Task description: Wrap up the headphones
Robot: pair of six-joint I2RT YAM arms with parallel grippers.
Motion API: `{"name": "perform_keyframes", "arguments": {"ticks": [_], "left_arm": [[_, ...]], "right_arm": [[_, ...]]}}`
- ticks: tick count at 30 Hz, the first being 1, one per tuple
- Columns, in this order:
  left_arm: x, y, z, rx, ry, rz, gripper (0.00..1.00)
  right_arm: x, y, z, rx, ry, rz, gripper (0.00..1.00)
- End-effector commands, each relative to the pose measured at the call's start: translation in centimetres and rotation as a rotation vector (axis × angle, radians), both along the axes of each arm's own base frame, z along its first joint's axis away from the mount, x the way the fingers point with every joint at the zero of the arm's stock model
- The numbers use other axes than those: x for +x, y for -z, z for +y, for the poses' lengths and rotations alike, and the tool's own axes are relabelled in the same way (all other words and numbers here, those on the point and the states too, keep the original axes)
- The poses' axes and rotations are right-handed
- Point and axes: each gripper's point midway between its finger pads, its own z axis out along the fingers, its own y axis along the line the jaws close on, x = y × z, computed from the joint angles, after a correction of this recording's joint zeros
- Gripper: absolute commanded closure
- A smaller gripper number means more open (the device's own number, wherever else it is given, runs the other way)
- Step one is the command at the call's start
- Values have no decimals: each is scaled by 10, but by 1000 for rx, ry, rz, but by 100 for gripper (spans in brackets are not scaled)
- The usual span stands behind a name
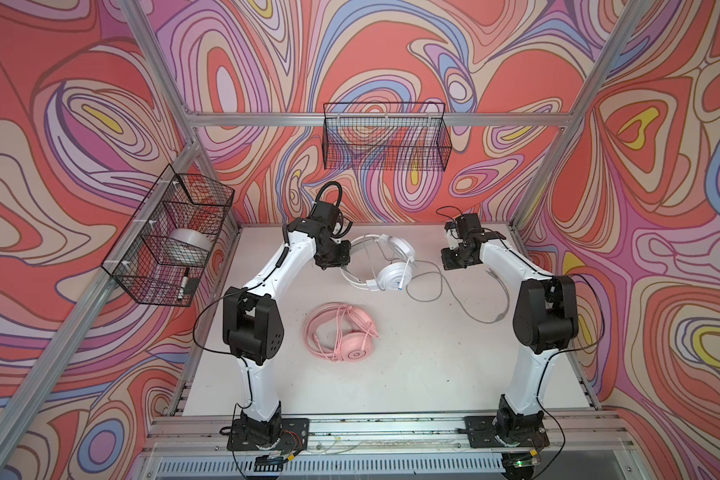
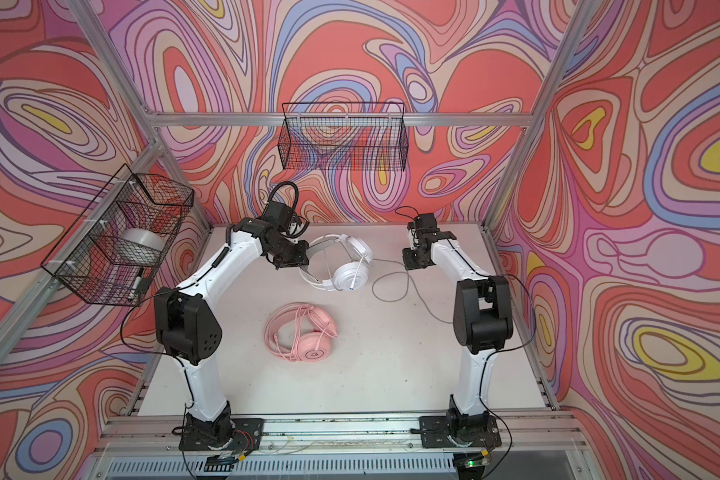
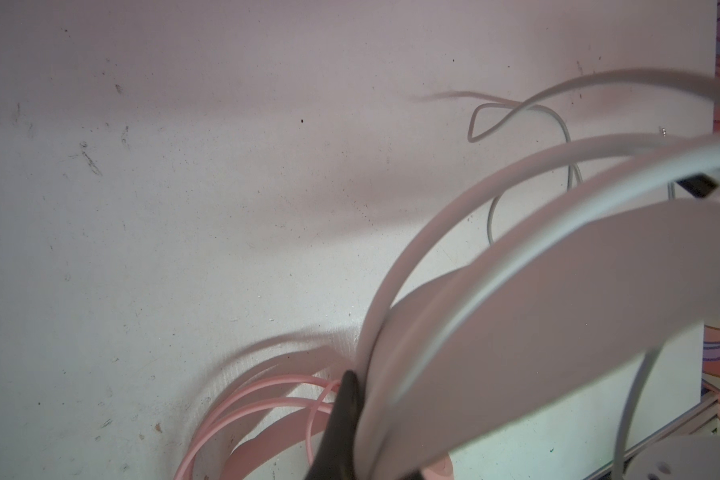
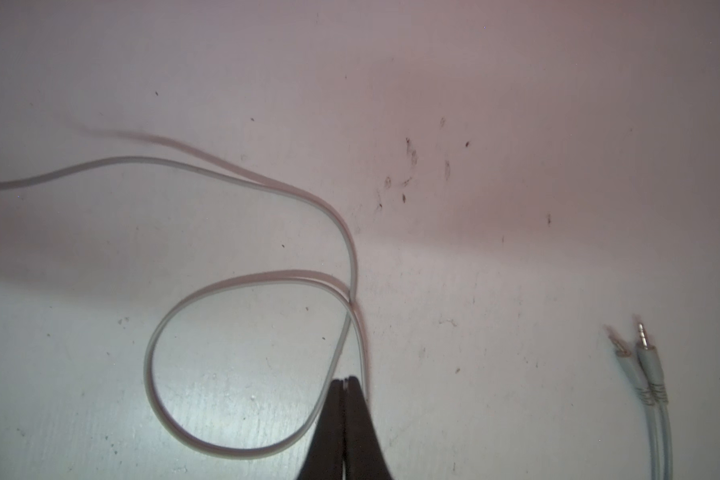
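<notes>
The left pincer [image 3: 352, 386] clamps the smooth, curved headband [image 3: 558, 311] of the white headset [image 1: 393, 270], tilted just behind the pink headset [image 1: 352, 347]. The pink headset lies flat on the scuffed white tabletop [image 1: 412, 374], its pink cable [image 1: 338, 328] draped across it. Farther right of the pink headset, the right pincer's [image 4: 347, 380] black tips press together over a loop of thin grey cable [image 4: 138, 158] ending in twin metal jack plugs [image 4: 645, 353].

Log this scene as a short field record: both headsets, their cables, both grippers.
white headphones: far centre of table, headband in left gripper
grey cable: unwrapped, trailing loose across table, one loop; twin plugs lying free
pink headphones: flat, nearer the front, pink cable coiled on them
left gripper: shut on white headband
right gripper: jaws together at the grey loop; grip unclear
</notes>
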Motion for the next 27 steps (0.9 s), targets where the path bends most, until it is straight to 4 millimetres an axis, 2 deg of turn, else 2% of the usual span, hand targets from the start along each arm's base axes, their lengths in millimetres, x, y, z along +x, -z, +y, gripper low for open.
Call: {"name": "perform_keyframes", "arguments": {"ticks": [1,5,13,22,25,27], "left_arm": [[-1,-25,-5,-66,1,-43,100],[-1,-23,-5,-65,-1,-36,100],[-1,-25,-2,-62,-8,-42,100],[-1,-27,0,-61,-12,-44,100],[-1,-27,0,-58,-15,-44,100],[0,-27,2,-56,-22,-43,100]], "right_arm": [[-23,28,-10,-36,34,114,85],[-27,41,-11,-42,39,149,76],[-40,76,-17,-78,51,260,76],[-50,95,-27,-132,67,334,75],[-57,101,-24,-118,49,369,79],[-61,104,-21,-107,36,387,88]]}}
